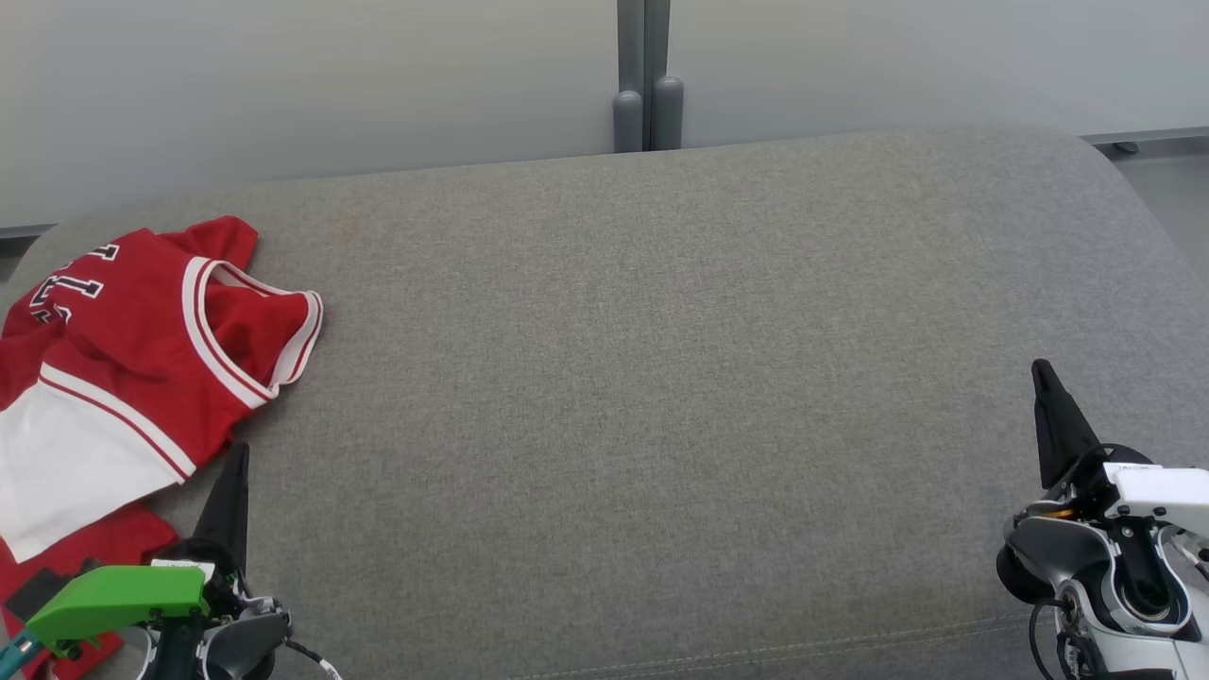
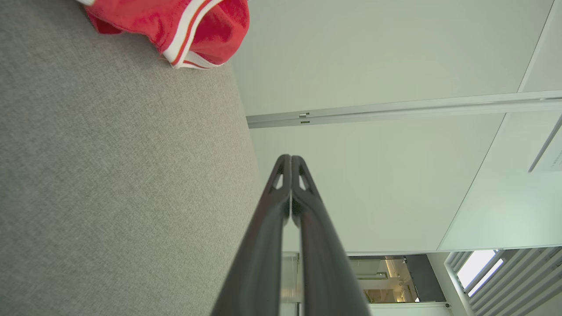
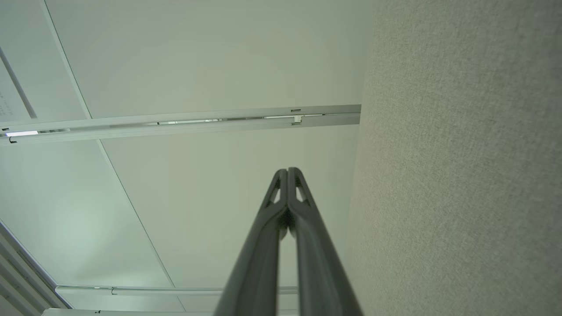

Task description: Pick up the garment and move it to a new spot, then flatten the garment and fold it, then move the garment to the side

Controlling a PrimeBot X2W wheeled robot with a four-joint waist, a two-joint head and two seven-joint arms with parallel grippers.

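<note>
Shirt (image 1: 123, 359): red with a white sleeve, lying crumpled at the far left end of the grey cushion (image 1: 661, 378). The striped collar opening faces right, and a bit of black-and-white lettering shows near its upper left. Part of it runs off the left edge of the head view. It is neither flat nor folded.

Left gripper (image 1: 238, 463): at lower left of the head view, pointing up the view. Jaws are pressed together with nothing between them. The tip sits just beside the shirt's lower right edge, not on it. The green cover (image 1: 123, 595) on the wrist overlaps the shirt's lower part in the head view. In the left wrist view the fingers (image 2: 263, 245) meet at the tips. The cushion is on the left there and a striped shirt edge is at top left, apart from the tips.

Right gripper (image 1: 1042, 378): at lower right, over the right end of the cushion and well apart from the shirt. It is closed and empty. In the right wrist view the fingers (image 3: 259, 250) are together at the tips, with the cushion on the right and the pale wall (image 3: 197, 52) behind
</note>
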